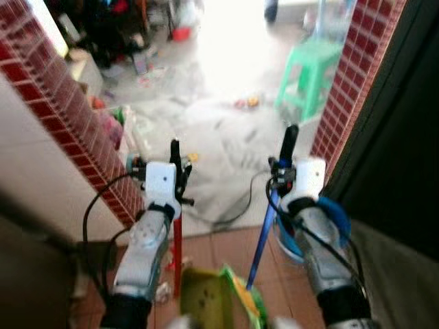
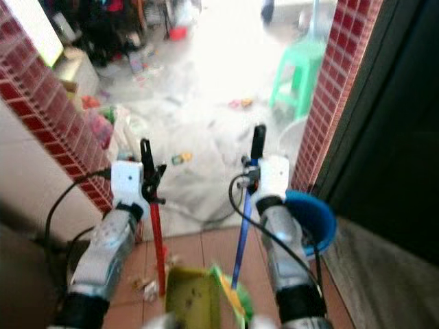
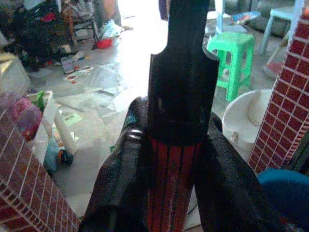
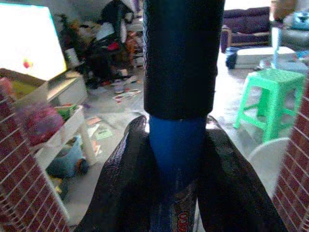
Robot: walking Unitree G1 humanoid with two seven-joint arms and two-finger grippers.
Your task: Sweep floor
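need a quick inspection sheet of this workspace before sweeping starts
surface: reddish tiled floor near the robot, pale floor beyond the doorway
job's things: red handle and blue handle held upright; yellow-green dustpan low between them
clutter: papers and small scraps scattered on the pale floor; blue bucket by the right arm
grippers: left gripper shut on the red handle; right gripper shut on the blue handle
cables: black cable across the floor at the threshold
surroundings: brick-tiled pillars either side, green stool, shelves with toys
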